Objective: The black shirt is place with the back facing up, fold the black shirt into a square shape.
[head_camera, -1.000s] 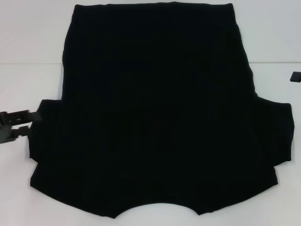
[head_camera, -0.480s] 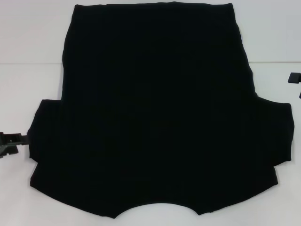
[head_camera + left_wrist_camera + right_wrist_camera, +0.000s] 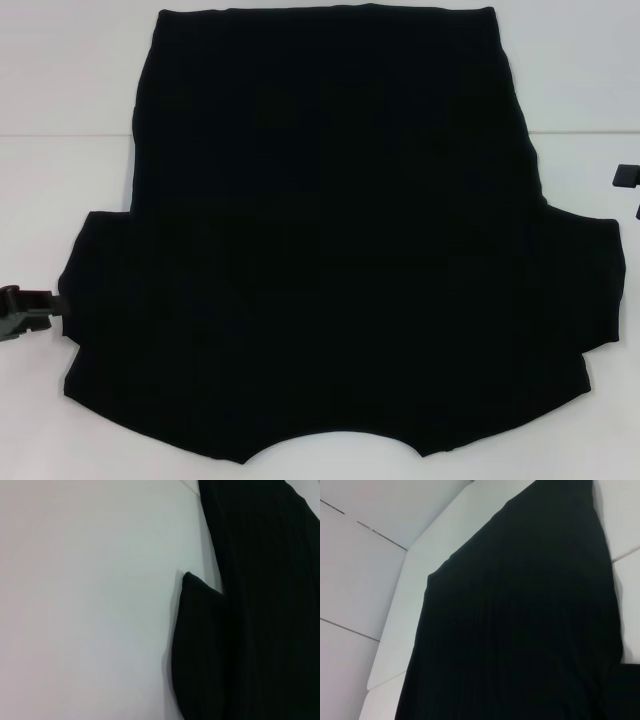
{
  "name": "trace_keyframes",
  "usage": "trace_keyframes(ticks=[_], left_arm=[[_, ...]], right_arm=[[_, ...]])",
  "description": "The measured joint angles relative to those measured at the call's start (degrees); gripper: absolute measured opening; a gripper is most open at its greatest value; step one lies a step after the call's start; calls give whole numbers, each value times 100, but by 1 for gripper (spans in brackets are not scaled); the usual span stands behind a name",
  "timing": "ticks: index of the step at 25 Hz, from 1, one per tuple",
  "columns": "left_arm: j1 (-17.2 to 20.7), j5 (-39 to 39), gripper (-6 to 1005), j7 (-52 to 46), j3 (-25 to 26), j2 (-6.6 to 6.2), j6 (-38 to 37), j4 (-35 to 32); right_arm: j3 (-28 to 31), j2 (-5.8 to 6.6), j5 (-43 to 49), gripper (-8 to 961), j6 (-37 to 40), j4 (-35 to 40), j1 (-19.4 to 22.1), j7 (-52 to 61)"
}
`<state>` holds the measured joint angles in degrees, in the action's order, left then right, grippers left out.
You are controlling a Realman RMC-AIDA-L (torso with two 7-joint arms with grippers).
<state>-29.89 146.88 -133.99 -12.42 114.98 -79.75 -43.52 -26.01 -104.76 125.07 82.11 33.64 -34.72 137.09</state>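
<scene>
One soft black shirt (image 3: 340, 240) — flat, smooth.

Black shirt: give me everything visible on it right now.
The plain black soft-fabric short-sleeved shirt lies spread flat on the white table, unfolded. Its straight hem is at the far side, the curved neckline at the near edge, and both short sleeves stick out sideways. No lettering shows. The left tool sits at the left sleeve's edge; whether it touches is unclear. The right tool is off the right side, apart.
</scene>
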Motion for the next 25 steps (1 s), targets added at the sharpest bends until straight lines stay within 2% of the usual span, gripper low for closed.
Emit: trace_keyframes(ticks=[2,12,24,25], left_arm=[[-8,1,385,0,-47,5,23,31],[-119,7,377,-15,-294,16,339,358],[-165,-58,367,-228,-418,49,371,336],[-167,-57,324,-228,-419,48,364,333]], right_arm=[[0,0,0,877,0,-8,1,-3],[0,0,-1,878,49,-16,7,-9],[34,0,-1,878,78,-16,58,-14],[38,0,-1,878,78,-16,60,-14]])
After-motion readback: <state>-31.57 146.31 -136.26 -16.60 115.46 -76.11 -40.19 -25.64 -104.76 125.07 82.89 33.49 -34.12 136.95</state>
